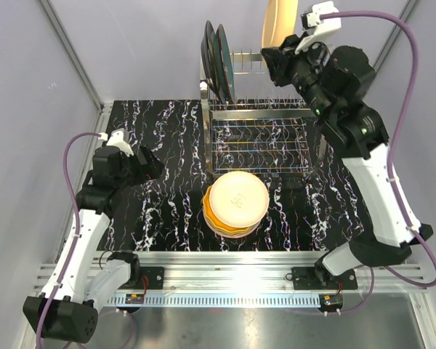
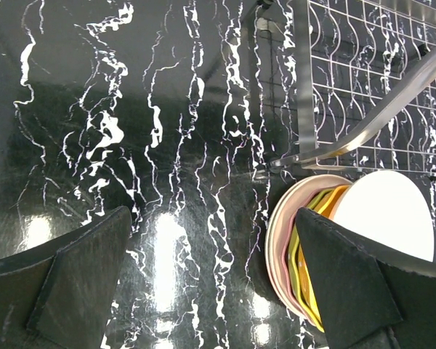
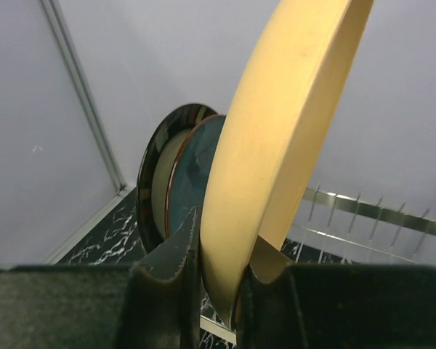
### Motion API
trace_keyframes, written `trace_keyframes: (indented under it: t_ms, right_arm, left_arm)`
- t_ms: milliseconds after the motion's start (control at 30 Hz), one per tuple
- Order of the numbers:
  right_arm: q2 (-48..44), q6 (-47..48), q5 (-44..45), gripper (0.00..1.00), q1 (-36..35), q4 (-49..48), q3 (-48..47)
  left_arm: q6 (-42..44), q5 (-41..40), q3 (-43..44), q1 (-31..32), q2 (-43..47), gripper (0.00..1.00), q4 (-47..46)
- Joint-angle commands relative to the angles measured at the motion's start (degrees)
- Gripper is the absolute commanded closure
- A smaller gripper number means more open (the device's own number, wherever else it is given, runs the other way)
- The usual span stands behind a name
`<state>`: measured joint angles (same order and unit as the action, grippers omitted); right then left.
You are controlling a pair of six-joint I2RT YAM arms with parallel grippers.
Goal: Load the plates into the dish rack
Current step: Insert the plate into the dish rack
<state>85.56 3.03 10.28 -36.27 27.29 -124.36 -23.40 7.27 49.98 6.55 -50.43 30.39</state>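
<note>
A black marble-patterned tabletop (image 1: 160, 138) with white veining is lying between pale grey walls (image 1: 131, 43), and an aluminium rail (image 1: 225, 273) is running along its near edge, carrying both arm bases. Just beyond the rail, near the middle of the table, a stack of plates (image 1: 236, 203) is sitting flat, a cream-white one on top with orange, yellow and pink rims showing beneath it. To the stack's left, the left gripper (image 1: 147, 166) is hovering over bare tabletop with its jaws spread wide and nothing between them. Directly behind the stack, the chrome wire dish rack (image 1: 258, 138) is standing, its near edge close to the stack. At the rack's far left end, two dark plates (image 1: 218, 62) are standing upright on edge, side by side. Farthest back and high up, the right gripper (image 3: 216, 287) is pinching the lower rim of a cream-yellow plate (image 3: 276, 145), holding it on edge above the rack's far side, just right of the dark pair.
</note>
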Motion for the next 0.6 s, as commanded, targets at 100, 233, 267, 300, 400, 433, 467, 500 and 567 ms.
trace_keyframes:
  t_ms: [100,233,267,300,400,433,467,500,567]
  right_arm:
    - [4.52,-10.32,-18.18,0.86,5.94,1.89,-6.16]
    - [7.07,-11.81,-22.41,0.86,7.09,1.63,-6.42]
    - [7.43,-11.99,-22.41,0.86,7.18,1.63,-6.34]
    - [7.78,-12.17,-22.50,0.86,7.44,1.71,-6.25]
    - [8.83,-12.52,-23.20,0.87,7.62,1.28,-5.73]
    - [9.27,-12.69,-23.46,0.87,7.62,1.02,-5.46]
    - [9.54,-12.78,-23.55,0.87,7.71,0.58,-4.85]
    - [9.63,-12.96,-23.64,0.88,7.71,0.14,-4.50]
    - [10.24,-13.31,-23.56,0.87,7.71,-0.39,-3.88]
  left_arm:
    - [-0.42,4.24,-0.84,-1.71,-1.77,0.01,-3.06]
    - [-0.42,4.51,-1.02,-1.97,-1.95,0.01,-3.06]
    - [-0.33,4.68,-1.02,-2.06,-1.95,0.01,-3.06]
    - [-0.33,4.77,-0.93,-2.06,-2.12,0.01,-3.06]
    - [-0.33,5.12,-0.93,-2.33,-2.39,0.01,-2.97]
    - [-0.42,5.21,-0.93,-2.41,-2.47,0.01,-3.06]
    - [-0.33,5.21,-0.93,-2.42,-2.39,0.01,-3.06]
    - [-0.33,5.30,-1.02,-2.42,-2.39,0.01,-3.06]
    - [-0.42,5.39,-1.02,-2.42,-2.39,0.01,-3.06]
